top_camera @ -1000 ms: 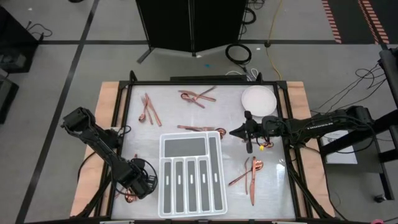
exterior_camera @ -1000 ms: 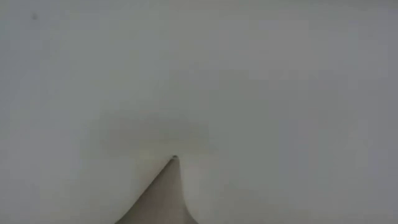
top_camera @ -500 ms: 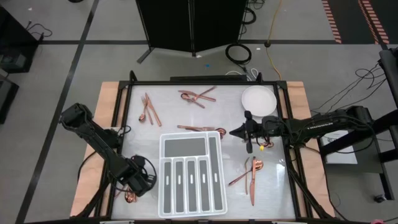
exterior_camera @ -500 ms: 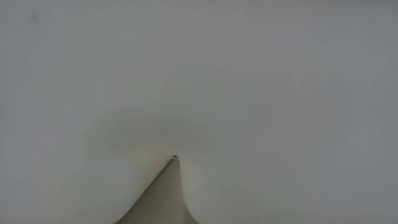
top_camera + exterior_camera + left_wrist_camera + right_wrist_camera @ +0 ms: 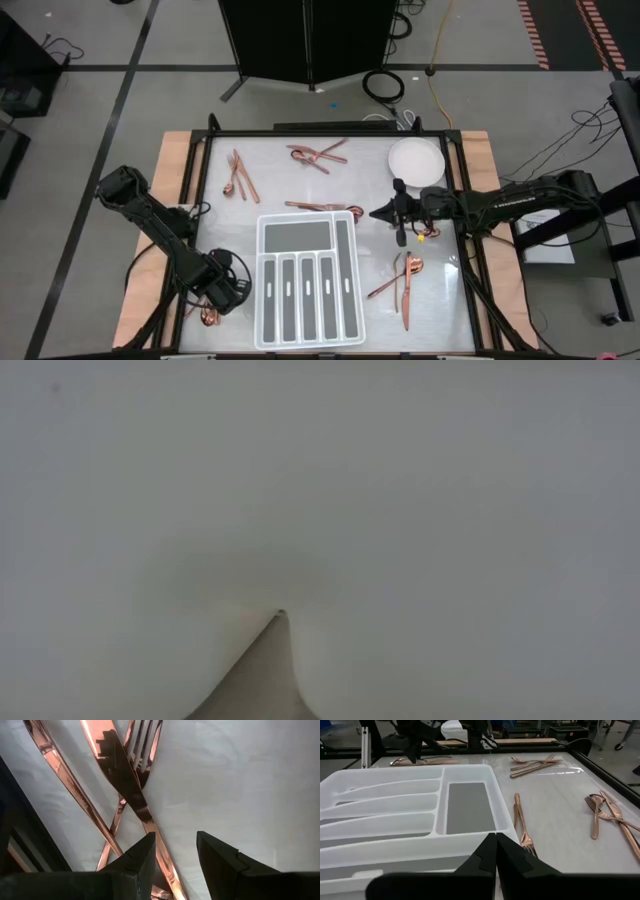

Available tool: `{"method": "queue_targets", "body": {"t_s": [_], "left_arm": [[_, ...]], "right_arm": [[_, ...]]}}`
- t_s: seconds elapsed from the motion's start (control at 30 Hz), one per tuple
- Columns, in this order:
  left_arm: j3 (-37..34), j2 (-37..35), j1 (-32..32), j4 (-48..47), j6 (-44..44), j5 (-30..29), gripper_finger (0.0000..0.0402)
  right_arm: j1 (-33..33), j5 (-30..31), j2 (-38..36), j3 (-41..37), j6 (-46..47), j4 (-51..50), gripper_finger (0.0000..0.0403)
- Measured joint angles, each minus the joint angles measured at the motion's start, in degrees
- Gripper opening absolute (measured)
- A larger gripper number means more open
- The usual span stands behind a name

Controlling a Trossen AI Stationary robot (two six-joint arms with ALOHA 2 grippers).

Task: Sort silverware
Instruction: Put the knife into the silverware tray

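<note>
The white divided tray (image 5: 307, 279) sits empty at near centre, silverware (image 5: 318, 154) lies scattered around it, the left gripper (image 5: 172, 857) hovers part open over a near-left knife, and the right gripper (image 5: 495, 851) waits clenched, empty.

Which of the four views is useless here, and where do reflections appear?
Low view: only a pale blur with a dark pointed shape at the bottom, nothing recognisable. Left wrist view: the knife mirrors a dark shape, and the left gripper fingers look sharp. High view: evenly lit.
</note>
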Motion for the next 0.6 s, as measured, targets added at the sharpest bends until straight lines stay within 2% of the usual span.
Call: {"method": "queue_targets", "body": {"t_s": [0.17,0.43,0.6], "left_arm": [[0.0,0.0,0.0,0.1,-0.1,2.8,0.0145],[-0.1,0.0,0.0,-0.2,-1.4,2.9,0.0145],[-3.3,0.0,0.2,3.4,-1.6,3.9,0.0145]], "right_arm": [[0.0,0.0,0.0,0.0,0.0,-1.6,0.0],[0.0,0.0,0.0,0.0,0.0,-3.4,0.0],[0.0,0.0,0.0,0.0,0.0,-4.0,0.0]]}}
